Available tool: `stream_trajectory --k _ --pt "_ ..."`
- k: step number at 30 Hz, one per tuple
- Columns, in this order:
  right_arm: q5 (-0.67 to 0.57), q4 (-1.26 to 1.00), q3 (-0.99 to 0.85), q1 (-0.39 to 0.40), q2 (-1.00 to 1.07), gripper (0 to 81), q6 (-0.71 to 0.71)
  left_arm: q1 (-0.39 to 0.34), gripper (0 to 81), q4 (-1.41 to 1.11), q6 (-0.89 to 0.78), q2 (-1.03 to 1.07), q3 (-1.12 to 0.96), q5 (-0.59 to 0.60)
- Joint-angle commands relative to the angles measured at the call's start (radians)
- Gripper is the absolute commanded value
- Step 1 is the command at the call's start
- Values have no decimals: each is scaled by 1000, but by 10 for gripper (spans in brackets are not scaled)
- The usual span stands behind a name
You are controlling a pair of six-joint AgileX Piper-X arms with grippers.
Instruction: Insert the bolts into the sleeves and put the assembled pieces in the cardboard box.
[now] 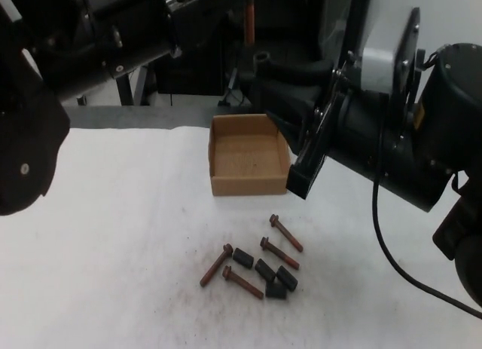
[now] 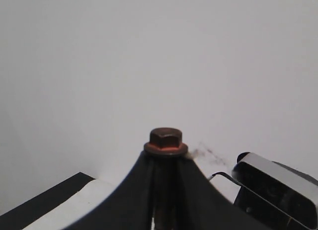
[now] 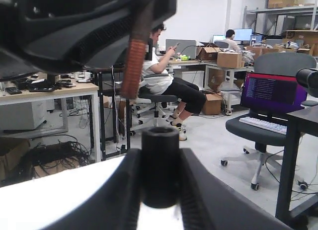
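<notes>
My left gripper [image 2: 166, 159] is clamped on a bolt [image 2: 165, 139]. Its hex head and flange stick out past the fingertips, and the shank is hidden between the fingers. A shiny metal part [image 2: 271, 190] is cut off at the edge of the left wrist view; I can't tell what it is.

In the high view both arm bodies block the gripper tips, so I can't place them well there. On the white bench [image 1: 113, 236] the cardboard box [image 1: 248, 185] sits open in the middle, with nothing I can make out inside. Its right far corner is covered by my right arm. Nearer the camera lie four loose bolts [image 1: 279, 252], with some dark loose sleeves [image 1: 242, 257] mixed in. The sleeve count is hard to tell, maybe four.

My right gripper [image 3: 159, 163] is closed around a black sleeve [image 3: 160, 140], which is upright with its open end up and its lower part buried between the fingers. The held bolt's threaded end hangs just above it, off to one side and not in the hole.
</notes>
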Motion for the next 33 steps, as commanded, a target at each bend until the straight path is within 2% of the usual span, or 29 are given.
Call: stream_trajectory --k 1,6,16,28,33 --pt "-13 -22 -9 0 -3 8 33 -5 0 -3 23 -16 -2 -1" --pt "-97 -20 -9 0 -3 8 40 -5 0 -3 22 -16 -2 -47" --pt "-97 -20 -9 0 -3 8 40 -36 0 8 22 -9 -2 -42" --pt "-66 -20 -9 0 -3 8 40 -36 0 16 58 -9 -2 -42" --pt "-66 -20 -9 0 -3 8 40 -36 0 104 97 -9 -2 -42"
